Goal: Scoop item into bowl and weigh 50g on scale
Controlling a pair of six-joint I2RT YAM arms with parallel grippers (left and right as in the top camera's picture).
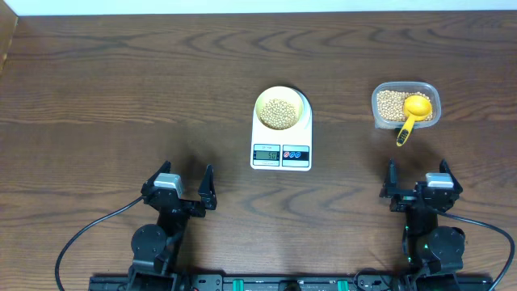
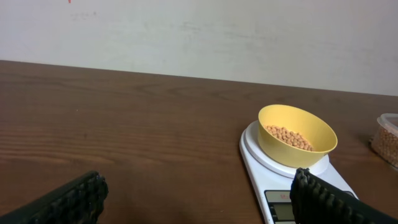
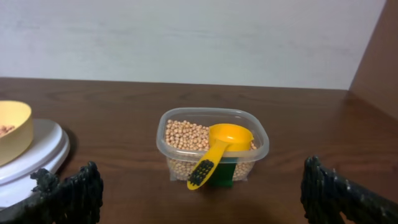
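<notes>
The pale-yellow bowl (image 2: 286,154) is sitting upright on the white scale (image 1: 281,137), holding a shallow layer of tan beans (image 2: 289,137) (display too small to read).
</notes>
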